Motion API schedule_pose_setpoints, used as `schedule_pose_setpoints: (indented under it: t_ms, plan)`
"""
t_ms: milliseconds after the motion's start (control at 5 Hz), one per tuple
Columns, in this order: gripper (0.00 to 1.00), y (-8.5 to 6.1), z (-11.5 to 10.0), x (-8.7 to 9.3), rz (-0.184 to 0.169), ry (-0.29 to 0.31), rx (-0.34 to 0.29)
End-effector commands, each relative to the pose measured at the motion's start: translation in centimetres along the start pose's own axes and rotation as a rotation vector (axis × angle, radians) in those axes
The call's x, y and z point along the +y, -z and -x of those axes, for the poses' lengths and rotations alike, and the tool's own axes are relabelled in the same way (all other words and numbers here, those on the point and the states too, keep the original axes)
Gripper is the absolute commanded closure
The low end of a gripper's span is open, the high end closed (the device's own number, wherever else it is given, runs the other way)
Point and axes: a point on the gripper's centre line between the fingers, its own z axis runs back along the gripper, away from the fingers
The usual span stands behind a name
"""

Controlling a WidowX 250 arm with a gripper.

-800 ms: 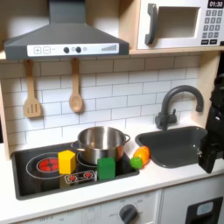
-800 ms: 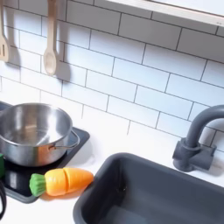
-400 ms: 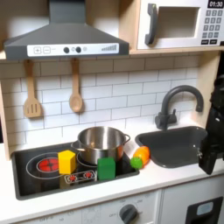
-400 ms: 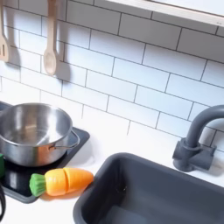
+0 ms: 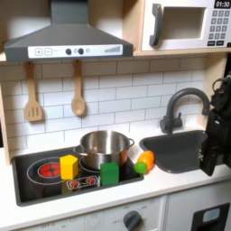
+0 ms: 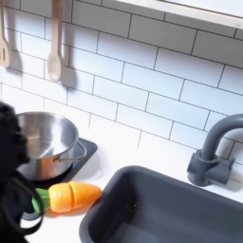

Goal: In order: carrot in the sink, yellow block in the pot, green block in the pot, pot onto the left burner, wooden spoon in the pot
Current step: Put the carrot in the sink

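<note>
The orange carrot point(image 5: 144, 161) point(image 6: 68, 196) lies on the stove's right edge, green end pointing away from the dark sink point(image 5: 180, 152) point(image 6: 161, 211). The steel pot point(image 5: 104, 147) point(image 6: 49, 142) stands on the right burner. In front of it, the yellow block point(image 5: 69, 166) and the green block point(image 5: 110, 172) sit on the cooktop. On the tiled wall hangs the wooden spoon point(image 5: 78, 97) point(image 6: 55, 63). My black gripper point(image 5: 210, 164) hangs at the first exterior view's right, over the sink's right end; its jaws are too dark to read. The arm's dark bulk point(image 6: 14, 166) covers the pot's left part in the second exterior view.
A slotted wooden spatula point(image 5: 32, 104) point(image 6: 3, 43) hangs left of the spoon. The arched faucet point(image 5: 180, 104) point(image 6: 214, 152) rises behind the sink. The left burner point(image 5: 43, 170) glows red. A range hood and a microwave point(image 5: 185, 25) hang overhead.
My arm has shifted slightly left at the first exterior view's right edge, and its dark bulk has entered the second exterior view's left side. Nothing else moved.
</note>
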Motion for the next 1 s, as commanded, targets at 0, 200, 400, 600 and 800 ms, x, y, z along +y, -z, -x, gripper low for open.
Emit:
schedule_pose_setpoints:
  t_ms: [0,200,400,600,800]
  plan:
    - [0.00,1.4,-4.2,1.4,-0.026,0.000,0.014]
    - [0.00,1.3,-7.1,4.1,-0.036,0.019,0.032]
    - [0.00,1.7,-8.7,5.4,-0.032,0.077,0.052]
    - [0.00,2.9,-11.5,5.8,-0.025,0.259,0.106]
    - [0.00,4.5,-12.6,4.5,-0.006,0.390,0.167]
